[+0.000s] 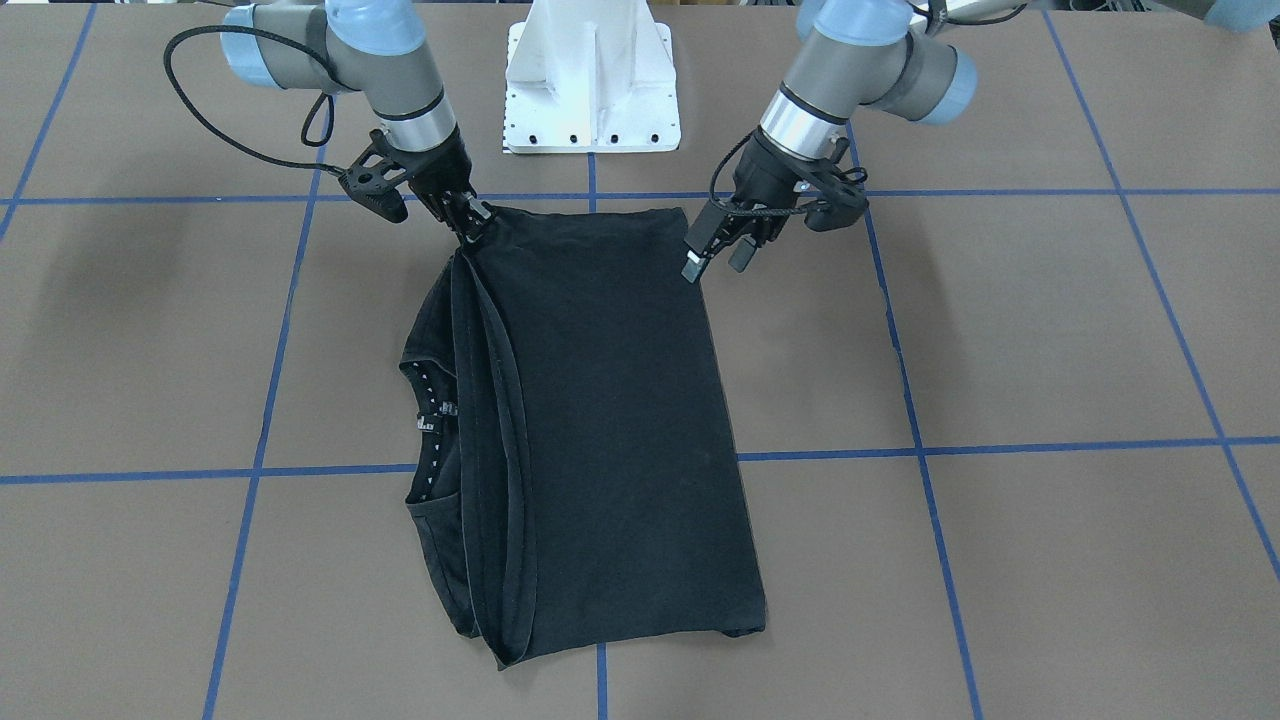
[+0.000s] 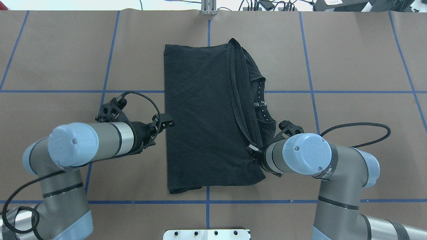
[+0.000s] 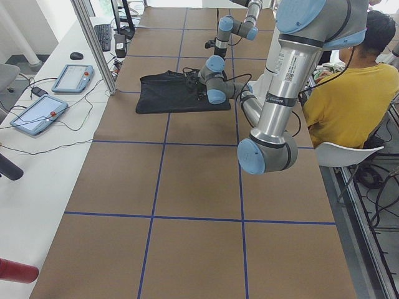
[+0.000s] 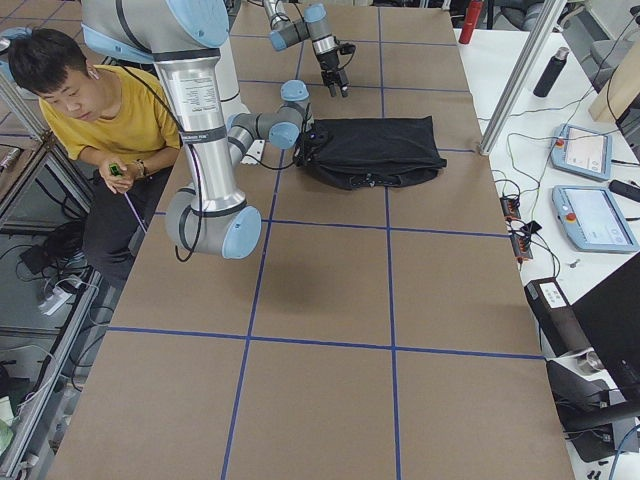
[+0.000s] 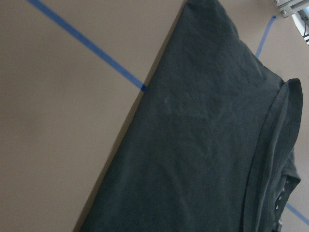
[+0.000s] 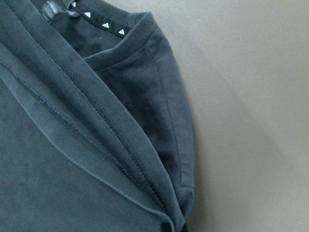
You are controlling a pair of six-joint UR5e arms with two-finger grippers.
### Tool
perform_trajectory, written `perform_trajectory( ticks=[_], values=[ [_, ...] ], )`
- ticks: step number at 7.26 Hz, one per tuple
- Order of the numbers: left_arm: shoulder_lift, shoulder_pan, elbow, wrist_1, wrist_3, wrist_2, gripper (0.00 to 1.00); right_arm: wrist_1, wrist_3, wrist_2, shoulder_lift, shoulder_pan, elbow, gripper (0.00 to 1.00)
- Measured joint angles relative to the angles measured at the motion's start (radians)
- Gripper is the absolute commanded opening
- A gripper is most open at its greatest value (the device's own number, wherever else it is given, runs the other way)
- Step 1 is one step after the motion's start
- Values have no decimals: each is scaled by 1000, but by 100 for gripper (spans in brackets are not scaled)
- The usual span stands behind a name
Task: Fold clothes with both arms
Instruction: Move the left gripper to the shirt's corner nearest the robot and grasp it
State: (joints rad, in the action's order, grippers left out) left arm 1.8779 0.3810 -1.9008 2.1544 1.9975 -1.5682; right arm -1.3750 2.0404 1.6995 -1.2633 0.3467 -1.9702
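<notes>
The shirt (image 1: pixel 610 400) lies folded mid-table (image 1: pixel 1050 330), in front of the base plate (image 1: pixel 592 110). Its collar (image 1: pixel 430 420) sits on the robot's right. Of the 2 grippers, the left gripper (image 1: pixel 715 260) is just beside its left edge and the right gripper (image 1: pixel 472 218) is on its right corner nearest the robot.

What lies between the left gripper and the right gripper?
Only the black T-shirt. The right gripper holds one side of it and the left gripper hangs open at the other side. The front-facing and overhead views both show this.
</notes>
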Motion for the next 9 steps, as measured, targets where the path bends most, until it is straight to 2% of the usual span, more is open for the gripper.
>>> perform_trajectory(
  ticks=[2, 4, 5, 6, 7, 9],
  values=[
    [-30, -133, -2, -9, 100, 34, 85, 0, 0, 3, -7, 0, -12, 0],
    [-36, -189, 9, -11, 140, 38, 73, 1, 0, 6, -7, 0, -13, 0],
    [-36, -200, 15, -11, 144, 39, 58, 1, 0, 6, -8, -1, -13, 0],
    [-34, -205, 22, -11, 146, 39, 33, 1, 0, 7, -8, 0, -13, 0],
    [-32, -207, 26, -11, 148, 39, 2, 1, 0, 8, -8, 0, -13, 0],
    [-31, -208, 28, -11, 148, 39, 0, 1, 0, 8, -8, 0, -13, 0]
  ],
)
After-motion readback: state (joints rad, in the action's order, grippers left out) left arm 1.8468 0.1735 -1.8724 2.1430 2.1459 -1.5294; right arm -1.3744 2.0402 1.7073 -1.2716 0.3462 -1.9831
